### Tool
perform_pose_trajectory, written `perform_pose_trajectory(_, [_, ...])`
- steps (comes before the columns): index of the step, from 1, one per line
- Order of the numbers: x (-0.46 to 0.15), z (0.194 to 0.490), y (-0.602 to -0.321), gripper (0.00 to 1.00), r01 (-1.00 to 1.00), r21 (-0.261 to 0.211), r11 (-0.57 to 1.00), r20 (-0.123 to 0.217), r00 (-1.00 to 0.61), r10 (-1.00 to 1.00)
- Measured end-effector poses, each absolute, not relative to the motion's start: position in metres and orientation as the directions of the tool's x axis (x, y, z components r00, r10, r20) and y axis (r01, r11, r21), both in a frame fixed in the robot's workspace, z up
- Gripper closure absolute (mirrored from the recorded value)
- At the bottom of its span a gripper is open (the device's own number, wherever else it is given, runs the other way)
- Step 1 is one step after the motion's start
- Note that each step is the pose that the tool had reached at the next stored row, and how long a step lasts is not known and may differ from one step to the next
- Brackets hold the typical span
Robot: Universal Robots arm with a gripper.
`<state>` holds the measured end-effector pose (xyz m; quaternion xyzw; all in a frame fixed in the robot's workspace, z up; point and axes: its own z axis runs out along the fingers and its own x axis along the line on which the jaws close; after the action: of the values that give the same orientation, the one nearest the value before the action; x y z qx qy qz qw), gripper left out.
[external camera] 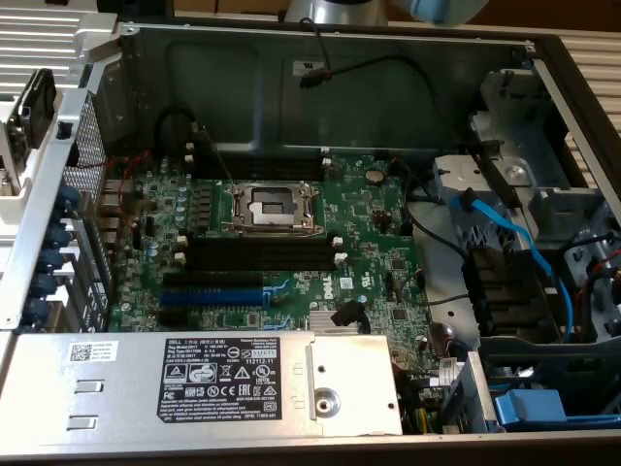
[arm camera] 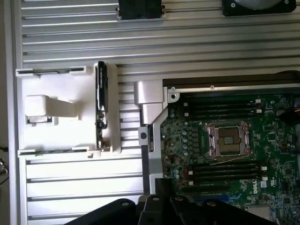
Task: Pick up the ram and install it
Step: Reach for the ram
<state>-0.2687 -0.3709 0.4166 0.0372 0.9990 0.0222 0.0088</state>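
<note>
Ram point(arm camera: 101, 108) stands edgewise at one rim of white holder point(arm camera: 61, 86); fingers point(arm camera: 164, 201) clenched empty, well apart.

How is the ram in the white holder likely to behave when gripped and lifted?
The ram is a thin, flat board, so probably stiff and light. It stands on edge in the white holder, so a sideways push could tilt or jam it. Its narrow edges offer little grip, so it may slip.

The pincer point(arm camera: 174, 210) and motherboard point(arm camera: 225, 140) run past the wrist view's edge.
</note>
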Motion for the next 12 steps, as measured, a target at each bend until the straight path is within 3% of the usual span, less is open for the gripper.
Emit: perform_pose_trajectory(12, [-0.305,0.416,-0.361,0.89,0.061,0.044,0.997,-0.008,-0.998,0.062])
